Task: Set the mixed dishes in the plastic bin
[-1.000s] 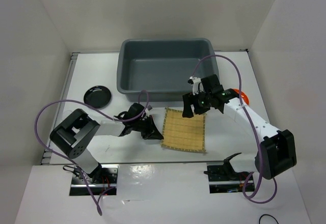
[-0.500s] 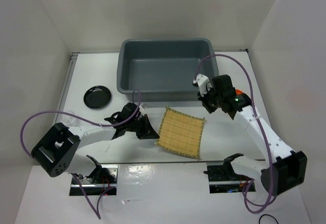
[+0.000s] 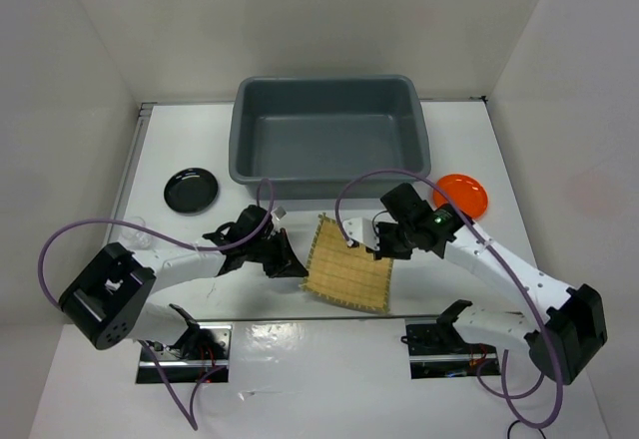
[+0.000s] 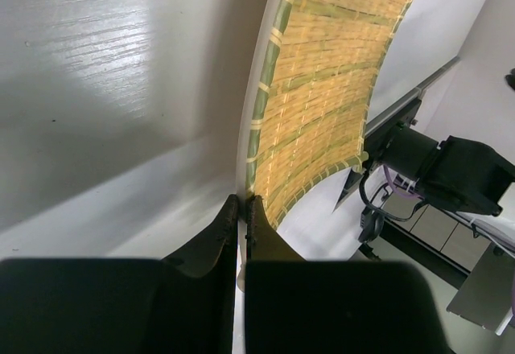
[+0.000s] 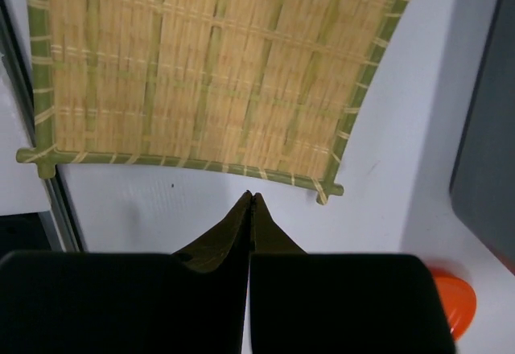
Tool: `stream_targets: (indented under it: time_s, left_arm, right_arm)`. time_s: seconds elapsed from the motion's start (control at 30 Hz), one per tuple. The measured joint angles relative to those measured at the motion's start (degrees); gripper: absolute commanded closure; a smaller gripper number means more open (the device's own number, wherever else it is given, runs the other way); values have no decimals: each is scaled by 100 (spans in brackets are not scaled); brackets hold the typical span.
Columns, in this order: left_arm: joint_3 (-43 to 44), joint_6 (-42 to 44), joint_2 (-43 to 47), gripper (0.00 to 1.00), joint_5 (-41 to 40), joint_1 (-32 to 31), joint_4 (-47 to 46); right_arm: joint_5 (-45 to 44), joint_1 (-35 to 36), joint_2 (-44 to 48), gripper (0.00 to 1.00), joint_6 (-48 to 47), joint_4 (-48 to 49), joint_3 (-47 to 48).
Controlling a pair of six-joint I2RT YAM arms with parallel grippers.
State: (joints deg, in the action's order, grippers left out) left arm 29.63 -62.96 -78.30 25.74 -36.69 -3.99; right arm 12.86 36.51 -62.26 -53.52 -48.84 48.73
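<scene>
The tan woven mat lies skewed near the table's front edge, its left side bowed up. My left gripper is shut on that left edge; the left wrist view shows the jaws pinching the rim of the mat. My right gripper is shut and empty, its tips just short of the mat's right edge, with bare table between. The orange plate sits behind my right arm. The black plate lies at the left. A faint clear cup stands below it. The grey plastic bin holds nothing.
White walls enclose the table on three sides. Purple cables loop over both arms, one arching above the mat. In the right wrist view the bin's wall fills the right edge and the orange plate peeks out low right.
My right gripper has shut and swung from the bin's front right corner down to the mat's right edge, uncovering the orange plate. The left gripper has turned and dragged the mat slightly nearer.
</scene>
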Motion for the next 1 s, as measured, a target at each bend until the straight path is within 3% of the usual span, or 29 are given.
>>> stream_targets:
  time_s: [0.3, 1.0]
  left_arm:
    - [0, -44, 415, 100, -61, 0, 79]
    - [0, -55, 584, 100, -151, 0, 275]
  right_arm:
    - [225, 186, -356, 100, -210, -2, -291]
    - [-437, 385, -1528, 100, -1115, 614, -1016]
